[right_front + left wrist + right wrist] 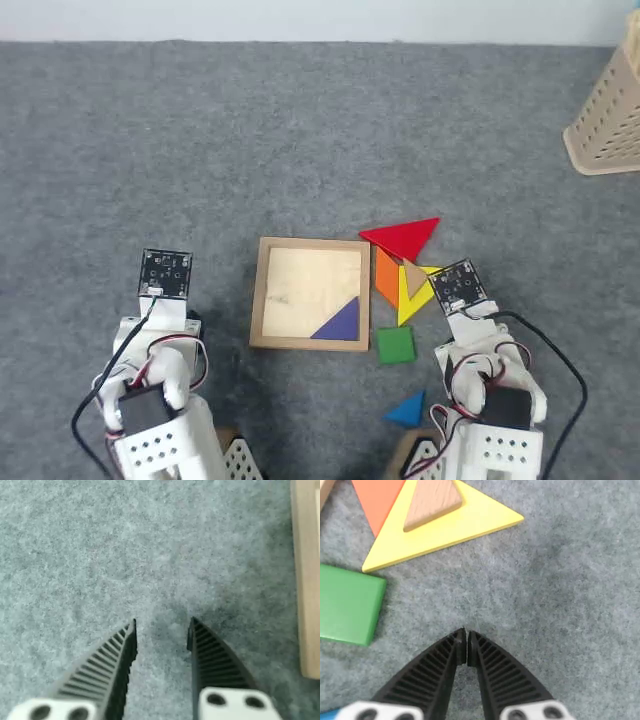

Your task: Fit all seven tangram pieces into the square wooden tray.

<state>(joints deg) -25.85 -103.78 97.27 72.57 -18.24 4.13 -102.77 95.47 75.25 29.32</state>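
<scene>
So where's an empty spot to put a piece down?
Inside the tray, all but the corner with the purple triangle. Also the carpet between tray and left gripper. Right of the tray is crowded: red triangle, yellow triangle, green square.

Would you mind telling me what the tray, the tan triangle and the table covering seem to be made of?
The tray looks like pale matte wood, faintly grained. The tan triangle is bare wood showing grain. The table covering seems fuzzy grey felt or carpet.
</scene>
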